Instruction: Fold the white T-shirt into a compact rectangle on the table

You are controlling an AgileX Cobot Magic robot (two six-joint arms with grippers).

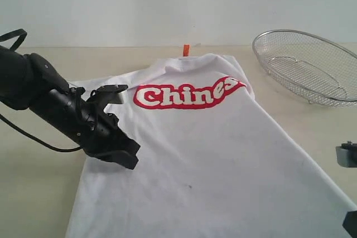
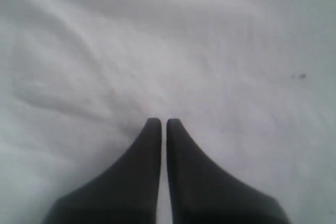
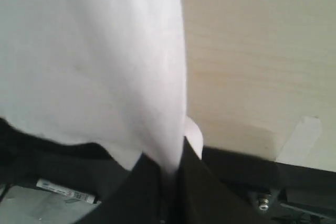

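Pale beige matte tabletop (image 1: 33, 199) is stretching wide beneath everything, with a plain white wall rising behind its far edge. Lying across the middle of it is the white short-sleeved cotton T-shirt (image 1: 212, 154), chest up, its collar pointing toward the far edge and its hem running toward the near edge. Bold white red-outlined lettering (image 1: 187, 96) is curving across the chest, and a small orange neck tag (image 1: 186, 50) is standing up at the collar.

The black left gripper (image 2: 159, 123) is hanging over the side of the shirt nearer the left edge. Its two dark fingers (image 2: 142, 177) are pressing together with only a sliver between them, tips down at the cloth; whether any fabric is caught there cannot be told.

The right gripper (image 3: 169, 165) is sitting by the near right corner, mostly outside the exterior view. Its fingers are pinching a fold of the white fabric, which is rising out from between them, with bare tabletop showing beside it.

A round silver wire-mesh basket (image 1: 329, 90) is resting near the far right corner, beside the shirt's shoulder on that side and apart from it.
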